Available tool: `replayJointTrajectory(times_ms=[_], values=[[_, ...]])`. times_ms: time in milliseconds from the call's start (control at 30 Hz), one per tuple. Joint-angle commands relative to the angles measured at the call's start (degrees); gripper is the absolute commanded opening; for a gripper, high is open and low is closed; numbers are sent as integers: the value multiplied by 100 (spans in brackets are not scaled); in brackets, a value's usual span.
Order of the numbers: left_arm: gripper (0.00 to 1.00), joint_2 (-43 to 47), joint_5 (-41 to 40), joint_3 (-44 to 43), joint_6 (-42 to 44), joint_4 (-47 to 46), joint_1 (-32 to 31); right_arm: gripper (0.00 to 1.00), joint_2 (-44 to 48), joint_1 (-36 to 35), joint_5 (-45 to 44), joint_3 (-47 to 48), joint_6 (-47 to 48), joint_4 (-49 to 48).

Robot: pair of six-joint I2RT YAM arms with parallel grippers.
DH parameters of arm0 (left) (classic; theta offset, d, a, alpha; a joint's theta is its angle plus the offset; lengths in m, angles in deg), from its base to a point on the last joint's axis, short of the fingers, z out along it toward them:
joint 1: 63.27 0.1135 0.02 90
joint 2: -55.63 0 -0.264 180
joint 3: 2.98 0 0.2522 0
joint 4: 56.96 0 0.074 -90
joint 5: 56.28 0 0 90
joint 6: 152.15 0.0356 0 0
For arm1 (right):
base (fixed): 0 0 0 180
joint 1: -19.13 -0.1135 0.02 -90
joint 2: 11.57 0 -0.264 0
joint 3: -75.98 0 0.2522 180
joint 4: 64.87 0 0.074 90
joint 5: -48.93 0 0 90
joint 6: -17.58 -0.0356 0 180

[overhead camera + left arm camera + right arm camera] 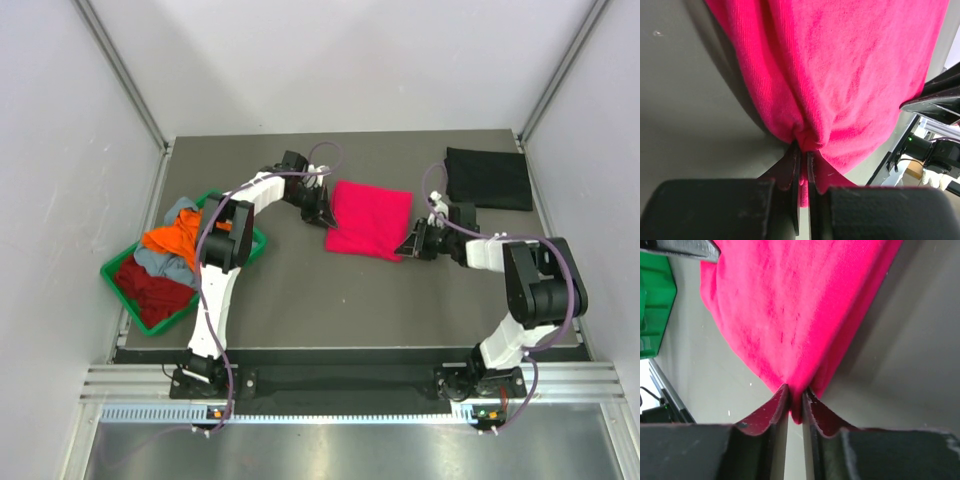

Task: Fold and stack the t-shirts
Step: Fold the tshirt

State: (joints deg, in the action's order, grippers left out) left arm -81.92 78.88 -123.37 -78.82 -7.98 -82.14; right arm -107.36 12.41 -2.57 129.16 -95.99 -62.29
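Pink-red cloth mid-surface. Top view: the pink t-shirt (368, 220) lies as a rough folded rectangle on the dark surface (320, 300). The left claw (322, 212) is at its 9 o'clock edge and the right claw (408, 245) at its 4 o'clock corner. The black t-shirt (488, 178) lies folded flat at 2 o'clock from the pink one, well apart from it. The green tray (112, 270) is at 8 o'clock and holds the orange tee (175, 238), the dark red tee (155, 292) and the grey-blue tee (182, 208), all in a heap and unfolded.

The step is likely the end of a fold or straightening of the pink t-shirt, with both claws about to let go where it lies.

Left wrist view: the left claw is pressed together on a small bunch of pink hem and the cloth fans away from the tips. The bite is thin. It takes several layers, I think, but I can't tell if it takes all of them. Let go gently so no layer slips out.

Right wrist view: the right claw is pressed together, pinching the pink edge at the tips only. A shadow under the cloth suggests the edge is just off the surface.

To do it well:
- Lower both claws together at the same height.
- Hold the spacing so the cloth is taut but not stretched.
- Touch the surface before letting go, so the fold doesn't drag open.
- Set it square on the dark surface, then let go with both claws at once.
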Motion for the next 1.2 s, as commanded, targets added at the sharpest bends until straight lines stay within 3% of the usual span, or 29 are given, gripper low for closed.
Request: replayJointTrajectory(times_ms=[0,333,467,633,867,967,1167], values=[[0,-316,-1221,-42,410,-306,129,14,306,74,-9,13,151,36],[0,-114,-1107,221,331,-367,121,7,192,118,-440,-66,-15,274],[0,53,-1159,616,269,-577,121,0,43,118,-686,-127,-60,204],[0,97,-1063,784,287,-578,121,0,-142,118,-607,-171,-200,54],[1,220,-913,863,252,-631,121,37,543,127,-703,214,-157,809],[13,255,-781,872,155,-622,121,46,816,136,-826,530,-43,1309],[34,607,-1238,942,58,-473,129,48,886,215,-932,1032,11,1812]])
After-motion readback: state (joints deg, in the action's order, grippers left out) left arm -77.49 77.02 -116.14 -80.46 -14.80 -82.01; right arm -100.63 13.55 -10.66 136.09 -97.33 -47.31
